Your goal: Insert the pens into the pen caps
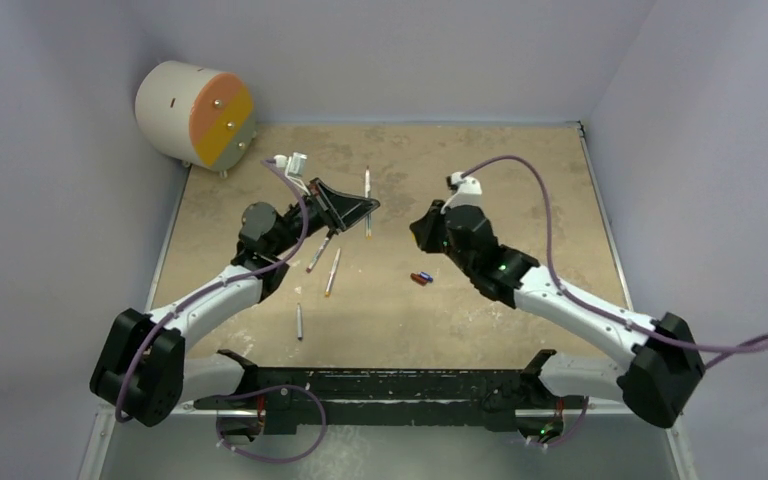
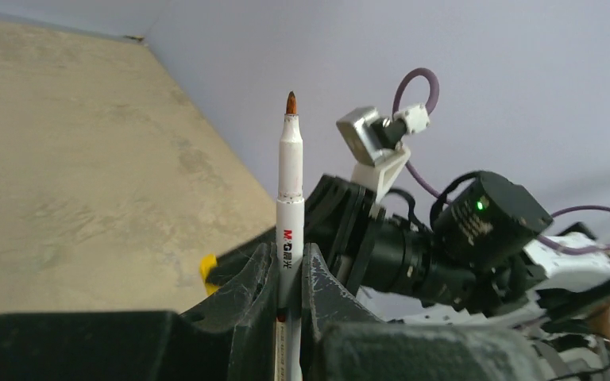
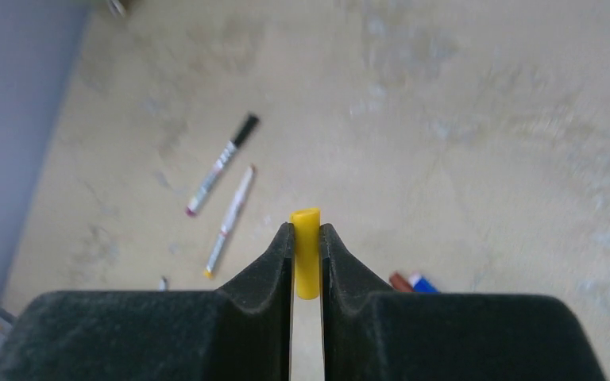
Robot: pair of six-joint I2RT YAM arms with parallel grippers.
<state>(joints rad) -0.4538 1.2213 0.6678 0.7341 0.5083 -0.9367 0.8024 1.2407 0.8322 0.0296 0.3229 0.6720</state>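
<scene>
My left gripper (image 2: 290, 274) is shut on a white pen (image 2: 290, 206) whose bare brown-orange tip sticks out past the fingers. In the top view this pen (image 1: 368, 190) lies across the left gripper (image 1: 365, 207). My right gripper (image 3: 306, 252) is shut on the yellow pen cap (image 3: 306, 238), raised above the table. It faces the left gripper from a short way to the right (image 1: 420, 235). A red-brown cap (image 3: 399, 281) and a blue cap (image 3: 422, 282) lie side by side on the table. Two pens (image 3: 222, 165) (image 3: 230, 220) lie loose, the first black-capped.
A third loose pen (image 1: 299, 320) lies nearer the left arm's base. A white drum with an orange and yellow face (image 1: 198, 112) stands at the back left corner. Grey walls close in the sandy table (image 1: 520, 190) on three sides.
</scene>
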